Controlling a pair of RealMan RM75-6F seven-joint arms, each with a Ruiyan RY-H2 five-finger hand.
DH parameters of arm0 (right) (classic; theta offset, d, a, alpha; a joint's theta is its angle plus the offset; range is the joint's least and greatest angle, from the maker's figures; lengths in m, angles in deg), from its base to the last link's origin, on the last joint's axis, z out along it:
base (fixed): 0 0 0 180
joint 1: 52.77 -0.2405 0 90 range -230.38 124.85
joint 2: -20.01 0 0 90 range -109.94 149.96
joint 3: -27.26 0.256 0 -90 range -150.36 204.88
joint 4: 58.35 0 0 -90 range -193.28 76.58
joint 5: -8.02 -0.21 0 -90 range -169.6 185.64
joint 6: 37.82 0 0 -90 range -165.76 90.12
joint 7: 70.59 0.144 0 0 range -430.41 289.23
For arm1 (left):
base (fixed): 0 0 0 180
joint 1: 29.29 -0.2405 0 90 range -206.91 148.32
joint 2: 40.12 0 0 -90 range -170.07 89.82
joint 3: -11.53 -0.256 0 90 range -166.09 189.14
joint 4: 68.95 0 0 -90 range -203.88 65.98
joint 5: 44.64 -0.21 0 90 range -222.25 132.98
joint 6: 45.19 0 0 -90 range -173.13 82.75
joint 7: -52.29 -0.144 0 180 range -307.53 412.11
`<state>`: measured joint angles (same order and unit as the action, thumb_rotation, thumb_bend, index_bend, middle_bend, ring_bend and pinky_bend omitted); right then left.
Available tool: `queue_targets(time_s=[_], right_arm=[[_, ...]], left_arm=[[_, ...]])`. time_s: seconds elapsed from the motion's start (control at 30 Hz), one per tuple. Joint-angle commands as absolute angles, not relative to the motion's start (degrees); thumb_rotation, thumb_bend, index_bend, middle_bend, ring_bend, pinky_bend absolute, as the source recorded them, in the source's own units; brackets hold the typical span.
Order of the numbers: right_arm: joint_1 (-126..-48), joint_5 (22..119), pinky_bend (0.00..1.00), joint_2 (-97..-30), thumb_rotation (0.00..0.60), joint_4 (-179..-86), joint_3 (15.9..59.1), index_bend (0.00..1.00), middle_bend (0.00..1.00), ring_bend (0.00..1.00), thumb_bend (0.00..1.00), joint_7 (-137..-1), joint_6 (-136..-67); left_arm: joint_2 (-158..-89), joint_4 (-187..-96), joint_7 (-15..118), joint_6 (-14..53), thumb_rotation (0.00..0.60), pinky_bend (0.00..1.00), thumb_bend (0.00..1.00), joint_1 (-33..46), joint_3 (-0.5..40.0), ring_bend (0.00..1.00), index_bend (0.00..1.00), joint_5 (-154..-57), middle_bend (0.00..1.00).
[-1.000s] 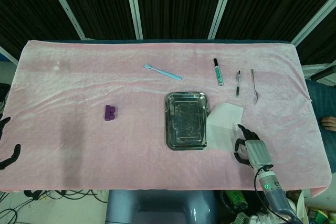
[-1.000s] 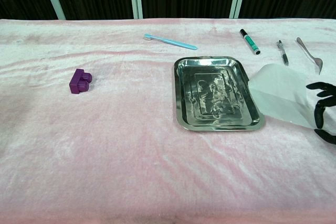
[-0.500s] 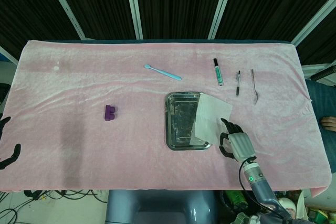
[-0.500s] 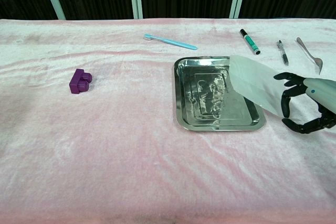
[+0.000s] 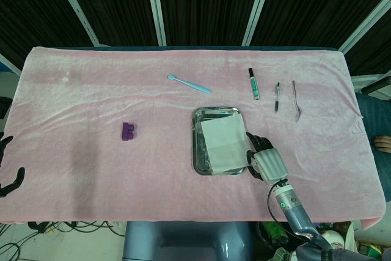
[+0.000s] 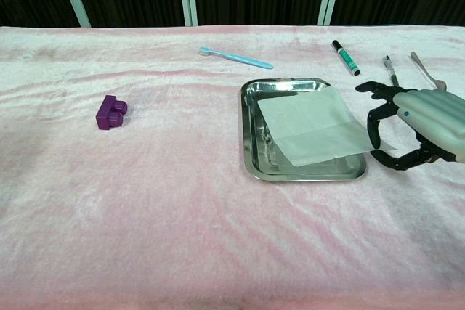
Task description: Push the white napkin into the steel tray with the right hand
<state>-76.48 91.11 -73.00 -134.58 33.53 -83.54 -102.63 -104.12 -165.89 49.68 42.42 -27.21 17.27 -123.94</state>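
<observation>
Napkin (image 6: 309, 125) now is held over the tray (image 6: 251, 161), right corner just over the rim; a second ago it sat outside on the cloth, right of the tray. Right hand (image 6: 414, 125) has slid left to the tray's right edge, fingers spread and curved, pinching the napkin's right corner. Left hand (image 5: 7, 175) barely visible at the frame edge, state unclear.
</observation>
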Motion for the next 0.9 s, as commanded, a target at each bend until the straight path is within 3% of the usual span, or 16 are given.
queue_targets(time_s=[0.03, 0.53, 0.9], right_arm=[[-76.9, 90.6, 0.17, -72.9, 0.600, -135.2, 33.6, 0.75, 0.06, 0.13, 0.42, -84.8, -102.2], [-77.3, 80.2, 0.17, -72.8, 0.600, -144.6, 34.5, 0.76, 0.06, 0.13, 0.42, -99.2, -100.1], [-79.1, 64.2, 0.17, -74.4, 0.600, -153.0, 37.9, 0.76, 0.06, 0.14, 0.42, -111.4, -101.6]], left_arm=[[-104.1, -165.9, 49.7, 42.4, 0.600, 0.00, 0.40, -27.2, 17.3, 0.00, 0.12, -123.9, 0.04], [-104.1, -166.1, 49.5, 42.3, 0.600, 0.00, 0.40, -27.1, 17.2, 0.00, 0.12, -123.8, 0.04], [-104.1, -166.1, 49.5, 42.2, 0.600, 0.00, 0.40, -27.1, 17.2, 0.00, 0.12, -123.8, 0.04]])
